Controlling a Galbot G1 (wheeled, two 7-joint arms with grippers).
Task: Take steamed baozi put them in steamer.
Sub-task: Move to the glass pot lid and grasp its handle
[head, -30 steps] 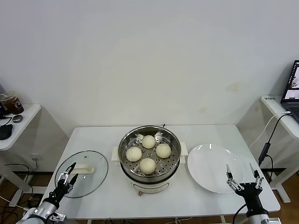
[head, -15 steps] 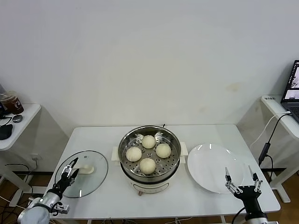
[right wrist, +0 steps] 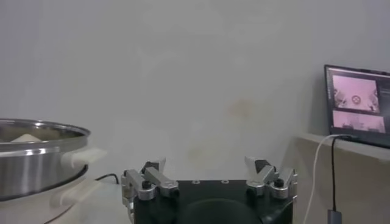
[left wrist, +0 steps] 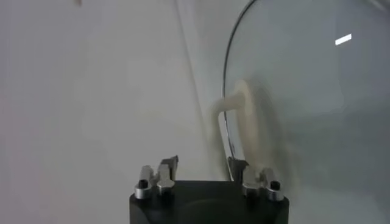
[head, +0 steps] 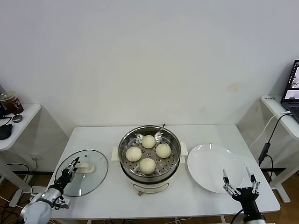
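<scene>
On the white counter (head: pixel 103 135), the steamer (head: pixel 149 175) sits in the middle with all four steamed baozi (head: pixel 147 165) already resting on its perforated tray, so the loading part of the task looks finished. To its right lies the white plate (head: pixel 210 170), bare, which fits that reading.

The change over the last second is at the left hand (head: pixel 70 170). A second ago its fingers stood wide at the near rim of the glass lid (head: pixel 91 179); since then it has moved inward over the lid and drawn its fingers in around the white lid handle (head: pixel 85 167). The left wrist view shows the handle (left wrist: pixel 234 122) lined up between the fingers, but whether they have actually clamped it cannot be told. In my judgement the next step in hand is lifting the lid to cover the steamer, and a loose hold on the smooth handle could let the glass tip or slide.

The right hand (head: pixel 239 184) is spread wide and grasps nothing; it still hovers near the near counter edge just beside the plate, apparently idle.
</scene>
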